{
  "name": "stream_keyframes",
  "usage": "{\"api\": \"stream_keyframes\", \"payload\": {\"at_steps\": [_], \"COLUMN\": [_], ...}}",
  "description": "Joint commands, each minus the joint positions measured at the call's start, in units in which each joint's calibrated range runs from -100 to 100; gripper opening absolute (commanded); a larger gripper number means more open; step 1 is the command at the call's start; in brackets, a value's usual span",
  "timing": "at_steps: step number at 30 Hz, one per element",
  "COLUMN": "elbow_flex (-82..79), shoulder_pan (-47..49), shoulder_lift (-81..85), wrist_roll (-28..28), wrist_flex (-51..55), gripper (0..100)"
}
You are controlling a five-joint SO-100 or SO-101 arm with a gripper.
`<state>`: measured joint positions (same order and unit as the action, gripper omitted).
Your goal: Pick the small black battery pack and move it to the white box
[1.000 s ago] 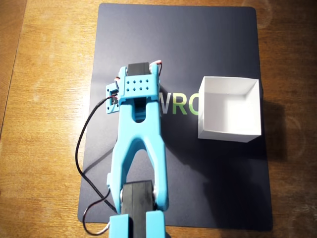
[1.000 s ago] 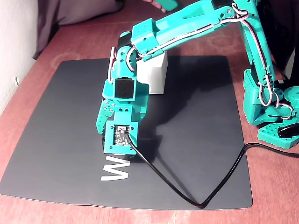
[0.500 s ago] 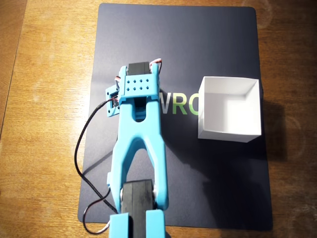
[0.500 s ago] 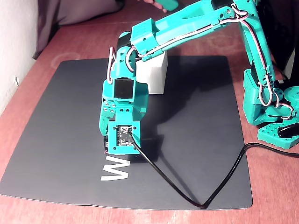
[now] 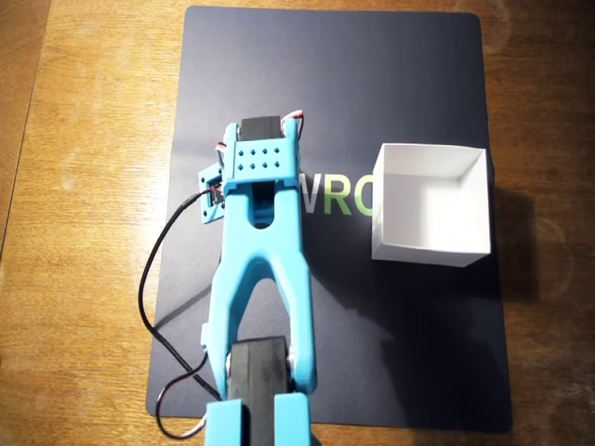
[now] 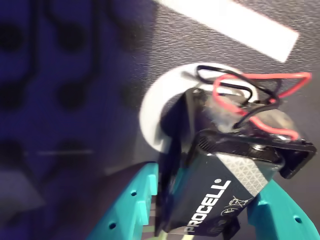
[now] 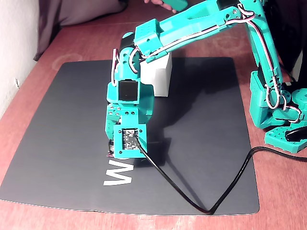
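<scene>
- Work surface: a dark mat [image 5: 400, 84] lies on a wooden table [image 5: 84, 186]. The overhead view shows the printed letters "VRO" [image 5: 339, 195] in pale and green ink, cut off at the right by the box wall. The fixed view shows a white "W" [image 7: 117, 176] at the mat's near edge.
- The white box [image 5: 432, 203] stands open on the mat, right of the arm in the overhead view and well apart from the gripper. Its interior shows nothing inside. In the fixed view it sits behind the arm, partly hidden by the forearm [image 7: 182, 31].
- The small black battery pack [image 6: 225, 180] is between the teal fingers [image 6: 130, 210] of the gripper [image 6: 200, 220] in the wrist view. The fingers are closing on its two sides.
- Label on the pack reads "PROCELL" in white lettering. Thin red and black wires [image 6: 255, 95] loop from its top end.
- A white curved mat marking [image 6: 150, 115] lies behind the pack.
- A black cable [image 7: 192, 201] trails from the wrist across the mat toward the arm's base [image 7: 280, 120].
</scene>
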<state>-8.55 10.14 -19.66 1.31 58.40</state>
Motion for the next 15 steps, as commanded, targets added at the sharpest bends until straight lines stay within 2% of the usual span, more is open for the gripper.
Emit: {"api": "stream_keyframes", "payload": {"at_steps": [1, 8, 15], "elbow_flex": [1.4, 1.7, 1.6], "shoulder_pan": [-0.3, 0.4, 4.1], "shoulder_lift": [-0.9, -0.9, -0.7], "wrist_roll": [0.3, -0.7, -6.6], "wrist_flex": [2.2, 1.5, 1.5], "gripper": [19, 19, 19]}}
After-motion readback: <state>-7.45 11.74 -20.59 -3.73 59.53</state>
